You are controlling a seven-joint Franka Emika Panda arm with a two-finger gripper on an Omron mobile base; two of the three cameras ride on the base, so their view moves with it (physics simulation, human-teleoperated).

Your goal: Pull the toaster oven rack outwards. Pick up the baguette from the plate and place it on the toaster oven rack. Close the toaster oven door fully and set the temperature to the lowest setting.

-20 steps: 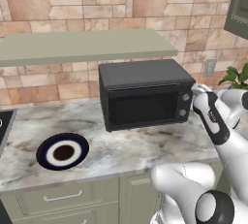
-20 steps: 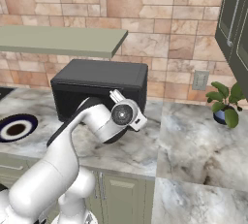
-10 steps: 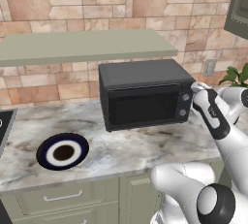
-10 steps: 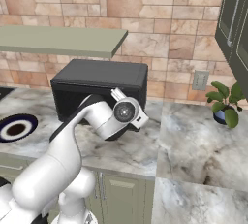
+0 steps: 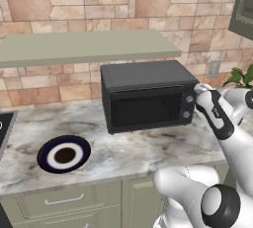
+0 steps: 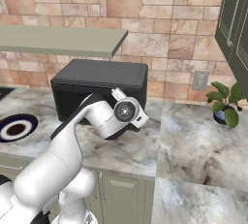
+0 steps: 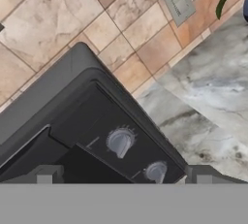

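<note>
The toaster oven (image 5: 148,96) stands on the counter against the brick wall, and the toaster oven door (image 5: 146,107) is shut upright. Behind its dark window the toaster oven rack is hidden. To the left, the plate (image 5: 64,154) lies bare on the marble, also seen from the right base (image 6: 17,128). The baguette is out of view. My gripper (image 5: 194,94) hovers open just in front of the oven's right-hand panel. In the hand view its fingertips (image 7: 46,174) frame two round knobs, an upper knob (image 7: 120,141) and a lower knob (image 7: 156,171), with nothing held.
A grey-green shelf (image 5: 89,47) overhangs the oven. A potted plant (image 6: 224,103) stands on the counter to the right, below a wall outlet (image 6: 199,80). A dark stove edge (image 5: 4,123) sits at the far left. Bare marble (image 6: 203,145) stretches right of the oven.
The hand has shifted very slightly at the oven's knob panel. The oven, door and plate have not moved.
</note>
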